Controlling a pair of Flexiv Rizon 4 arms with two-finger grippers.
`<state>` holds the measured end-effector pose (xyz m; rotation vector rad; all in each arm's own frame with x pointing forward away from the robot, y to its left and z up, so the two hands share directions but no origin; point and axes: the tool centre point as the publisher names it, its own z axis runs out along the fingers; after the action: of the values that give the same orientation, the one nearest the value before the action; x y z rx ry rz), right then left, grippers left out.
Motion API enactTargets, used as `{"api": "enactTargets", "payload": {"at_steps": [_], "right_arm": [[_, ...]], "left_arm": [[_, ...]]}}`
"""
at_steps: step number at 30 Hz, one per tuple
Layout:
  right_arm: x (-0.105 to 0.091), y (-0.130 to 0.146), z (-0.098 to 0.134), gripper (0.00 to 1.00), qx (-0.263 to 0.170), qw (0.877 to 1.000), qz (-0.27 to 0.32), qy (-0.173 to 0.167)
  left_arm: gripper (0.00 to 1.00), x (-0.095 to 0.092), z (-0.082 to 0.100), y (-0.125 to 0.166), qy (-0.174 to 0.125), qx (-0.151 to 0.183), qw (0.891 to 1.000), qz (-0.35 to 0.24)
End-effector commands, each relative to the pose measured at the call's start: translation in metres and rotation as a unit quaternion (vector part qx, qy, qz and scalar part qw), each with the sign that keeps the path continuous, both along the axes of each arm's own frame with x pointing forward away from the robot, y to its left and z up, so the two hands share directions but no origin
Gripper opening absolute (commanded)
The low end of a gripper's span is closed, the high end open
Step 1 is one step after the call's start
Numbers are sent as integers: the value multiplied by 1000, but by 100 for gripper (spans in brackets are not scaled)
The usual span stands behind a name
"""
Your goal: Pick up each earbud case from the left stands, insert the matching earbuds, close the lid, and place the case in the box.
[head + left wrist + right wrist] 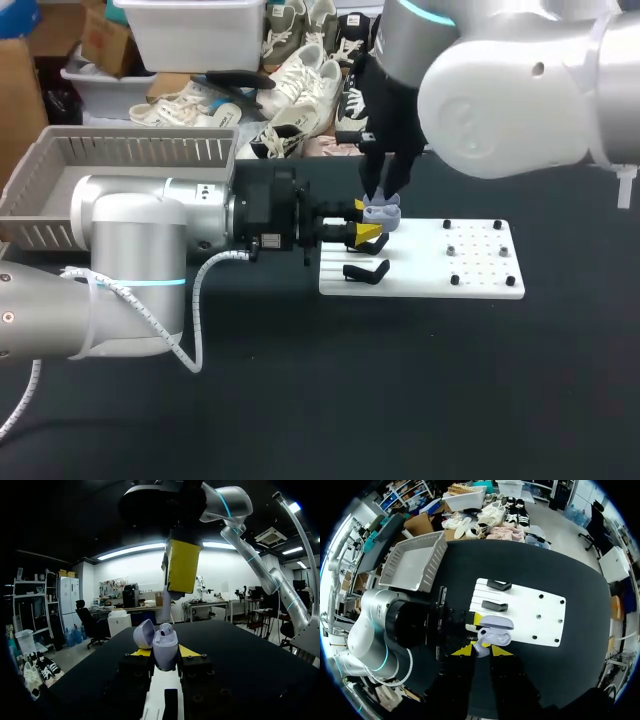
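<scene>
A dark desk (400,400) carries a white board (470,265) near its centre. Two black stands (365,270) sit on the board's left part and small black pegs dot its right part. The left arm reaches in from the left, lying low over the desk. Its left claw (365,218) is clenched on a lavender earbud case (383,212), one yellow tip on each side. The case is held just above the board's far left corner, beside the stands. The case lid (144,633) is swung open to one side, and in the left wrist view one earbud head (166,628) shows seated inside the case. The right arm comes in from the upper right and points straight down over the case. Its right claw (172,586) hangs directly above the open case, pinching a pale earbud (168,597) whose stem points down toward it. Whether that earbud touches the case cannot be told. A grey box (60,160) with slatted walls stands at the far left of the desk, well apart from the board.
</scene>
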<state>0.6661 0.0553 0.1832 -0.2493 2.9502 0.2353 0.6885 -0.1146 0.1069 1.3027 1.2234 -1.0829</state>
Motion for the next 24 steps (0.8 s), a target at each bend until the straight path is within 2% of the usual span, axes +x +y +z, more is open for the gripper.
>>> {"api": "enactTargets", "payload": {"at_steps": [1,24], "right_arm": [[-5,0,-2,0,-1,1000,-2,-8],[1,2,-16,0,-7,1000,4,-8]], "left_arm": [[0,-1,-1,0,-1,-1,1000,2],[0,-1,-1,0,-1,-1,1000,2]]}}
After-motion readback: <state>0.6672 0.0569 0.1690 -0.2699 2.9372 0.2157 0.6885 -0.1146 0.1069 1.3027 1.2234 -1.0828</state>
